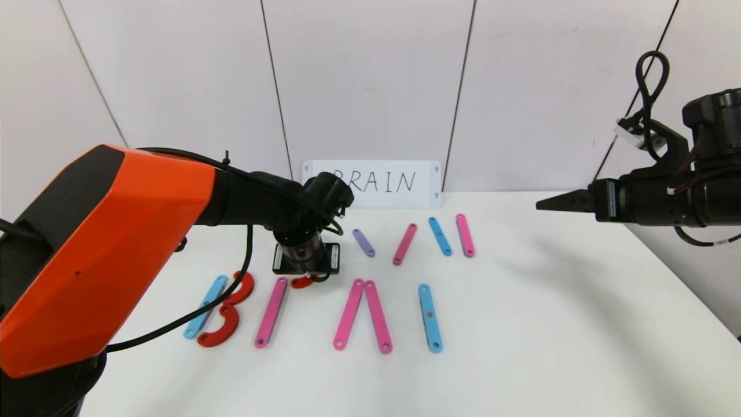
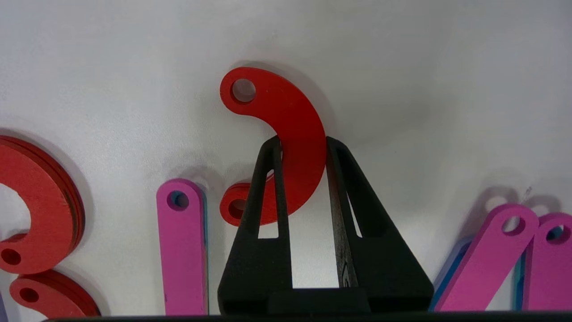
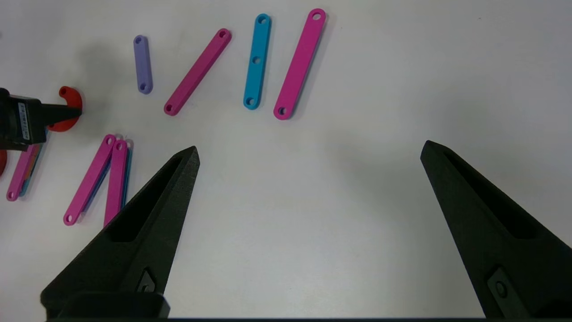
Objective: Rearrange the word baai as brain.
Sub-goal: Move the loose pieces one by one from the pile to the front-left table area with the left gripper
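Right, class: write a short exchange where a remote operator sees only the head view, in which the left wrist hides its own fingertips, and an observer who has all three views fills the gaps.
Operator: Is the left gripper holding anything?
Observer: Yes. The left gripper is shut on a red arc, with one finger on each edge of its curved middle.
Operator: Is the right gripper open?
Observer: The right gripper is wide open above the bare table, with nothing between its fingers.
Operator: Is the pink strip beside that arc a single piece?
Observer: No. A blue edge shows beneath the pink strip.
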### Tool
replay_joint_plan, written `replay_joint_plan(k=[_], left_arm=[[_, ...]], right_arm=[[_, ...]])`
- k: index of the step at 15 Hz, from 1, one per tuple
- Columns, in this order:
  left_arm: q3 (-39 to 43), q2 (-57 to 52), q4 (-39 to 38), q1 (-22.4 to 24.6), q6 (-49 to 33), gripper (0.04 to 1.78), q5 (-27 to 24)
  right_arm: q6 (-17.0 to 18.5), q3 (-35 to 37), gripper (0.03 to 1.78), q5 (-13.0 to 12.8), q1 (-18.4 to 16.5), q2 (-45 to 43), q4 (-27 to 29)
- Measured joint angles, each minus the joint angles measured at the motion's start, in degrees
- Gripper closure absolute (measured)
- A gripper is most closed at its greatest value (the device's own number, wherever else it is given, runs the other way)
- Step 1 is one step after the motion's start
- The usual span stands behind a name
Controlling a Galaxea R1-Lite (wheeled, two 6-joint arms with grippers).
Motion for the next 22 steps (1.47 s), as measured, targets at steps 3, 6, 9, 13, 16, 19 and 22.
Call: replay_joint_plan(k=[3, 6, 9, 13, 16, 19, 22], left_arm=[[2.7, -1.7, -0.3, -1.4, 0.0, 1.52, -0.3], [5.2, -3.2, -0.5, -2.3, -0.5, 1.52, -0.3], [6.4, -4.3, -0.2, -2.5, -1.3, 1.52, -0.3], [6.8, -5.0, 0.0, -2.6, -1.2, 1.52, -0.3], [7.1, -5.2, 0.0, -2.6, -1.2, 1.52, -0.5], [7.2, -5.2, 0.0, -2.5, -1.1, 1.52, -1.9], [7.2, -5.2, 0.0, -2.3, -1.1, 1.52, -2.2]], right_arm=[[-0.1, 0.0, 0.08, 0.0, 0.0, 0.1, -0.1], [-0.1, 0.0, 0.08, 0.0, 0.0, 0.1, -0.1], [-0.1, 0.0, 0.08, 0.0, 0.0, 0.1, 0.0], [-0.1, 0.0, 0.08, 0.0, 0.1, 0.2, 0.0], [0.0, 0.0, 0.08, 0.0, 0.1, 0.2, 0.0], [-0.1, 0.0, 0.08, 0.0, 0.1, 0.2, 0.0], [-0.1, 0.0, 0.08, 0.0, 0.1, 0.2, 0.0]])
